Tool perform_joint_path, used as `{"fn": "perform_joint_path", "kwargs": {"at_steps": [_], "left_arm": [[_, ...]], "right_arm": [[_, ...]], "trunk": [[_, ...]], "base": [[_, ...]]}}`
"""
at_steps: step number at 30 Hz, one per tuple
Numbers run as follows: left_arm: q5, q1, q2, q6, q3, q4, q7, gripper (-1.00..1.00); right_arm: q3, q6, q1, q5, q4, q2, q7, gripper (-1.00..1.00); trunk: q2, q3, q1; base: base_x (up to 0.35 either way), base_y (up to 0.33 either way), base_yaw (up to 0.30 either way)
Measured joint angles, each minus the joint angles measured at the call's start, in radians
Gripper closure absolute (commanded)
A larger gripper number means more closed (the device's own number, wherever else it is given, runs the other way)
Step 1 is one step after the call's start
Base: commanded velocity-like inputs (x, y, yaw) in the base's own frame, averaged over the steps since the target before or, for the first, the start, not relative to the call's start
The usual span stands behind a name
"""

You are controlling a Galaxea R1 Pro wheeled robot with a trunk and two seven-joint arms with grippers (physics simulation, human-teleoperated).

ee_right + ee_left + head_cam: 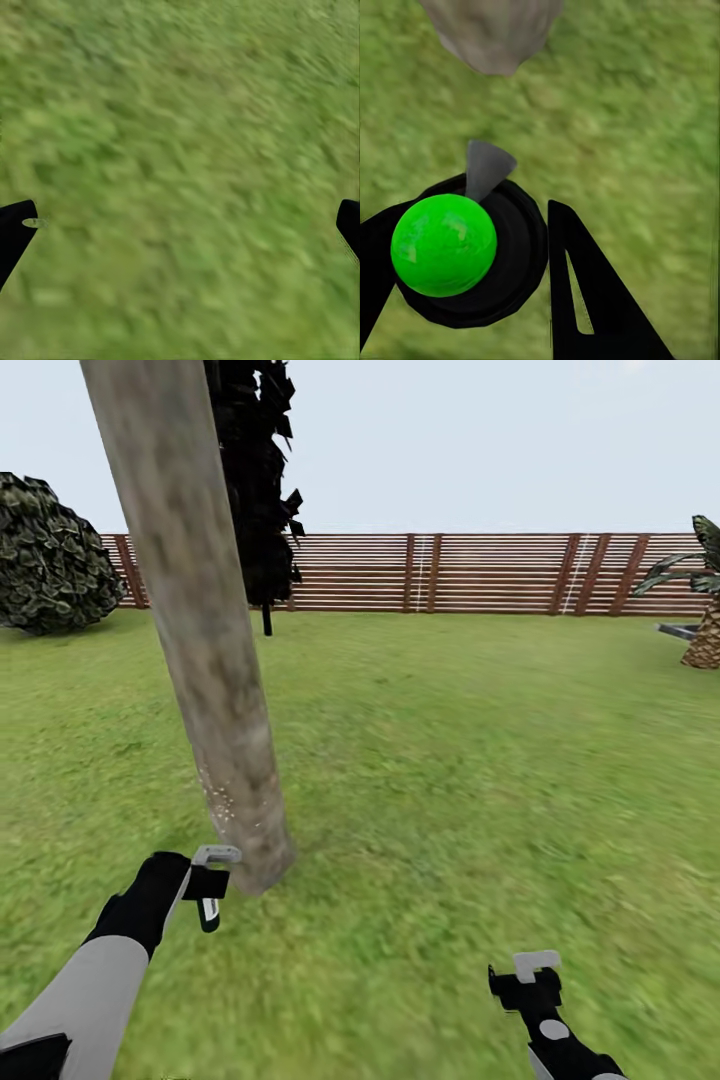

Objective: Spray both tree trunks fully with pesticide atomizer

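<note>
The pesticide atomizer (pixel 442 244) is a bright green ball in a round black body with a grey nozzle. It sits between the fingers of my left gripper (pixel 472 251), which is shut on it. In the head view the left gripper (pixel 208 900) hangs low, just left of the foot of a thick grey-tan tree trunk (pixel 210 660), a little apart from it. Fine white specks dot the trunk near its base, and that base (pixel 491 30) lies ahead of the nozzle in the left wrist view. My right gripper (pixel 525 975) is open over bare grass, its fingertips (pixel 15 229) wide apart.
Lawn stretches to a brown slat fence (pixel 450 572). A round bush (pixel 50 555) stands at the far left and a dark conifer (pixel 262 480) behind the trunk. A short palm (pixel 705 610) and a grey slab (pixel 680 630) are at the far right.
</note>
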Motion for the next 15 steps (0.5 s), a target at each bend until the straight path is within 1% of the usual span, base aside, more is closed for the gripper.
{"fn": "perform_joint_path", "kwargs": {"at_steps": [4, 10, 15], "left_arm": [[0.001, 0.000, 0.000, -0.001, 0.001, 0.004, 0.002, 1.00], [0.000, 0.000, 0.000, -0.001, 0.001, 0.004, 0.003, 1.00], [0.001, 0.000, 0.006, -0.001, 0.002, 0.005, 0.034, 1.00]], "right_arm": [[0.000, 0.000, 0.000, 0.000, 0.000, 0.000, 0.000, -1.00], [0.000, -0.002, 0.000, 0.000, 0.000, -0.001, 0.000, -1.00], [0.000, -0.002, 0.000, 0.000, 0.000, -0.001, 0.000, -1.00]], "trunk": [[0.000, 0.000, 0.000], [0.000, 0.000, 0.000], [0.000, 0.000, 0.000]], "base": [[0.114, -0.274, 0.276], [0.022, -0.274, 0.276], [0.001, -0.274, 0.276]]}}
